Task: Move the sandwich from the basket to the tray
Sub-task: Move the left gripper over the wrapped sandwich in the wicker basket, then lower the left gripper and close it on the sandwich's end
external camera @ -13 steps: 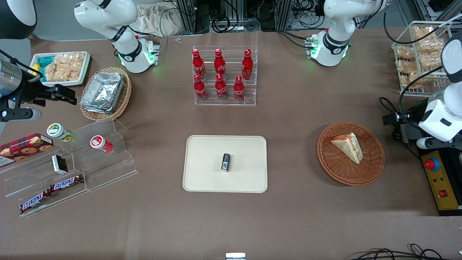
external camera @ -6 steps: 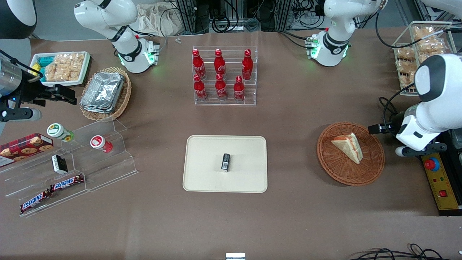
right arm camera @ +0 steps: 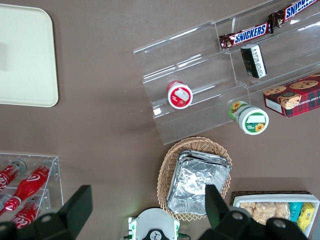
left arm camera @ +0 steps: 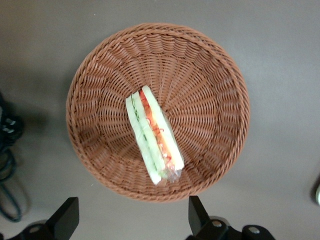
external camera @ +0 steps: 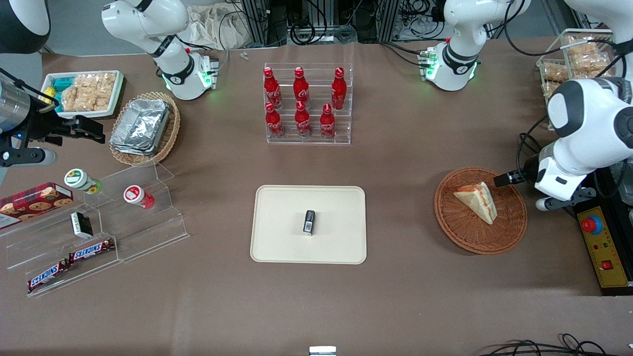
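Observation:
The sandwich (external camera: 477, 200) (left arm camera: 152, 135), a white-bread wedge with a red and green filling stripe, lies in the round reddish-brown wicker basket (external camera: 474, 244) (left arm camera: 210, 75). The left arm's gripper (external camera: 502, 179) (left arm camera: 132, 220) hangs above the basket's rim on the side toward the working arm's end of the table. It is open, its two black fingers (left arm camera: 67, 220) wide apart with nothing between them, clear of the sandwich. The cream tray (external camera: 282, 207) (right arm camera: 25, 55) lies in the middle of the table, with a small black packet (external camera: 309, 221) on it.
A clear rack of red bottles (external camera: 306, 104) stands farther from the camera than the tray. A control box with a red button (external camera: 603, 247) sits beside the basket at the table's end. A clear stepped stand with snacks (external camera: 99, 232) and a foil-container basket (external camera: 143, 128) lie toward the parked arm's end.
The left arm has swung in from the table's end toward the basket, bringing its gripper over the basket's rim. The sandwich, basket and tray have not moved.

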You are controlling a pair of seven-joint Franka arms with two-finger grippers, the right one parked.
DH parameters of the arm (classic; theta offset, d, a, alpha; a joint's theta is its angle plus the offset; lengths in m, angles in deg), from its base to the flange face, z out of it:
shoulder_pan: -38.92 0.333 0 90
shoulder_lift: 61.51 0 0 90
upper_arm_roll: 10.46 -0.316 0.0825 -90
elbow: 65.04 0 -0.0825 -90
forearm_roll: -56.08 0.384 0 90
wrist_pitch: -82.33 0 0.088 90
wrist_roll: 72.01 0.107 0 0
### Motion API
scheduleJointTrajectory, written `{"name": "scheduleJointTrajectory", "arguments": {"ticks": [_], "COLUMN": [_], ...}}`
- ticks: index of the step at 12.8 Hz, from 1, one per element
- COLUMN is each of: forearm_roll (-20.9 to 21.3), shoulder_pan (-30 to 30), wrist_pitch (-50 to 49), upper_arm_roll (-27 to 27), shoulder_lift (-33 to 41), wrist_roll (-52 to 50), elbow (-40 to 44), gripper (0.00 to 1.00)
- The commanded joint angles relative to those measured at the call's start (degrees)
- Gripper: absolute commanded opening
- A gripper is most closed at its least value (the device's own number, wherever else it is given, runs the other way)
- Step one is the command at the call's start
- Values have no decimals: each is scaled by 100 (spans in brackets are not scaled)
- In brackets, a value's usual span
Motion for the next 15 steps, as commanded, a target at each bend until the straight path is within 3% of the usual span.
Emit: {"name": "scheduleJointTrajectory", "arguments": {"ticks": [1,9,15], "forearm_roll": [-88,-150,-158], "shoulder_pan": [53,44,9], "wrist_pitch": [827,1787,2209], "upper_arm_roll": [47,55,73], "shoulder_lift": [232,-67,-383], "wrist_roll": [-544,-1565,-1733], "elbow": [-682,-1148,-1369], "gripper": [99,99,99]}}
